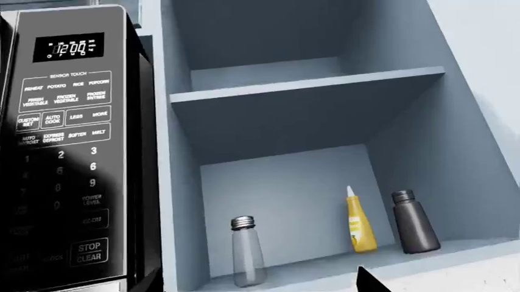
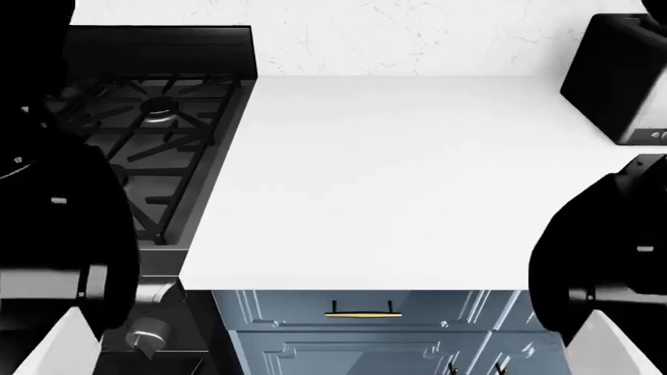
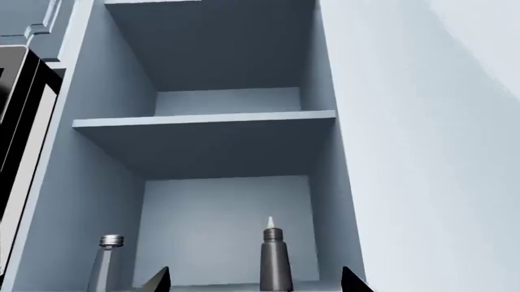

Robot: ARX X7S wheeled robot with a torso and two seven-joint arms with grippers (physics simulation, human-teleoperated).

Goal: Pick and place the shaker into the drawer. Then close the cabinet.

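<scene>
The shaker (image 1: 246, 249), a small clear bottle with a silvery-grey top, stands on the lower shelf of an open blue-grey cabinet (image 1: 301, 97); its holes do not show. It also shows in the right wrist view (image 3: 109, 263). My left gripper (image 1: 260, 287) is below and in front of it, apart from it; one dark fingertip (image 1: 369, 281) shows clearly and the jaws stand wide. My right gripper (image 3: 254, 281) is open and empty, facing the same shelf. The wide shallow drawer shows in the head view. In the head view neither gripper shows, only the arms.
A yellow bottle (image 1: 360, 224) and a dark grey bottle (image 1: 415, 222) share the shelf. A microwave (image 1: 69, 146) stands beside the cabinet. Below lie a white counter (image 2: 396, 180), a gas stove (image 2: 146, 148), a black coffee machine (image 2: 620, 78) and panelled drawer fronts with a brass handle (image 2: 363, 314).
</scene>
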